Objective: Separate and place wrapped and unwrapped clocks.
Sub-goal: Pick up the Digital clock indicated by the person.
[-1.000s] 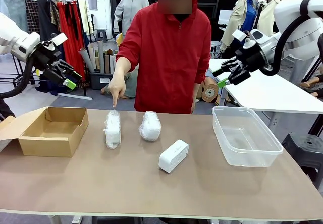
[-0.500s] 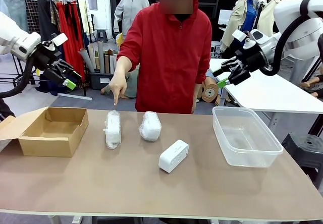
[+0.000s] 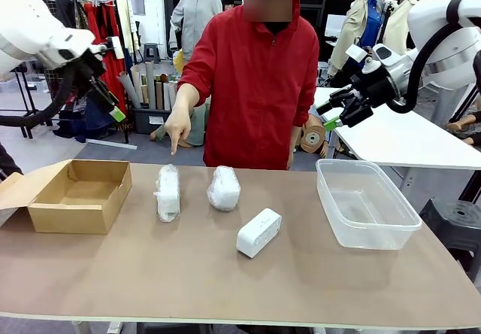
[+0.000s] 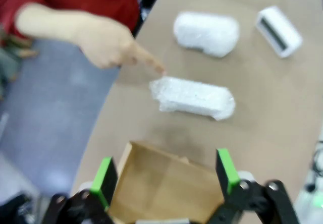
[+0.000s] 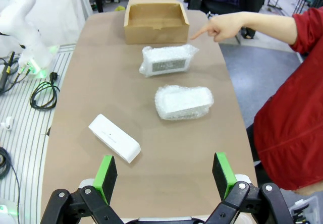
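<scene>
Two wrapped clocks in crinkly white plastic lie side by side at mid table, one on the left (image 3: 167, 192) and one on the right (image 3: 223, 188). The bare white unwrapped clock (image 3: 258, 232) lies nearer me. A person's hand (image 3: 176, 131) points down at the left wrapped clock (image 4: 194, 98). My left gripper (image 3: 113, 102) hangs open high above the cardboard box, holding nothing. My right gripper (image 3: 325, 116) is open in the air above the plastic tub's far end. In the right wrist view the wrapped clocks (image 5: 167, 60) (image 5: 183, 102) and the bare clock (image 5: 114, 137) lie far below the open fingers.
An open cardboard box (image 3: 75, 195) stands at the table's left end. A clear plastic tub (image 3: 366, 202) stands at the right. The person in a red jacket (image 3: 255, 86) stands at the far edge. A second white table (image 3: 406, 138) is behind on the right.
My left arm has swung up and inward, and its gripper now sits a little higher and further right. The right arm, the clocks and the pointing hand have stayed put.
</scene>
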Controlling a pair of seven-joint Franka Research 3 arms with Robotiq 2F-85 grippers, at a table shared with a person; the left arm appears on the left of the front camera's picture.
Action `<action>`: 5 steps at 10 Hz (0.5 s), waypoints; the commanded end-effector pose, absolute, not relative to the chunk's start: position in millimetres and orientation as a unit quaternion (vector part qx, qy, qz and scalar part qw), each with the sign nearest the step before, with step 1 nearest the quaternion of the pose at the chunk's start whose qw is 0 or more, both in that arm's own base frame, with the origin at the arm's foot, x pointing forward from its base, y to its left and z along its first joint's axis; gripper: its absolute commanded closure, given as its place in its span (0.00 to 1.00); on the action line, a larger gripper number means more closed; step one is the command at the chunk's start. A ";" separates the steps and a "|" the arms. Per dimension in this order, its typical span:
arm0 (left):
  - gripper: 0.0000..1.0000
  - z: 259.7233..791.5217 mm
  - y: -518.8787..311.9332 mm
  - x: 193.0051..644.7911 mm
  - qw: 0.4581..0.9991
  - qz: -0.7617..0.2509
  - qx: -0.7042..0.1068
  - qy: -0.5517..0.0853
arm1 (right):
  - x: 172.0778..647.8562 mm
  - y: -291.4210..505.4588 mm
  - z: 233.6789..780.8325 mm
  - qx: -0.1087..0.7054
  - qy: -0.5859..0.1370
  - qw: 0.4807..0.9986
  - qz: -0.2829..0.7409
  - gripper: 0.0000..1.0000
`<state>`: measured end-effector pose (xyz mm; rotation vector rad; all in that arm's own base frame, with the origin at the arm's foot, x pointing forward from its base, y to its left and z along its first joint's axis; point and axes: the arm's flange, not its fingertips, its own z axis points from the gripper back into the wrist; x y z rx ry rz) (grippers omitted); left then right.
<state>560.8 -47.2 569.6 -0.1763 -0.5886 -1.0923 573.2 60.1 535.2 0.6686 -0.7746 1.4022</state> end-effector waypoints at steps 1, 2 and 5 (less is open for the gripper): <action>0.00 561.9 -74.6 530.7 0.856 -0.445 -0.107 -0.239 | 573.3 59.7 536.5 0.293 -0.341 0.646 0.616 0.00; 0.00 556.1 -88.9 525.0 0.871 -0.422 -0.109 -0.227 | 573.3 59.7 536.5 0.293 -0.341 0.646 0.616 0.00; 0.00 545.3 -108.4 519.2 0.855 -0.451 -0.099 -0.237 | 573.3 59.7 536.5 0.293 -0.341 0.646 0.616 0.00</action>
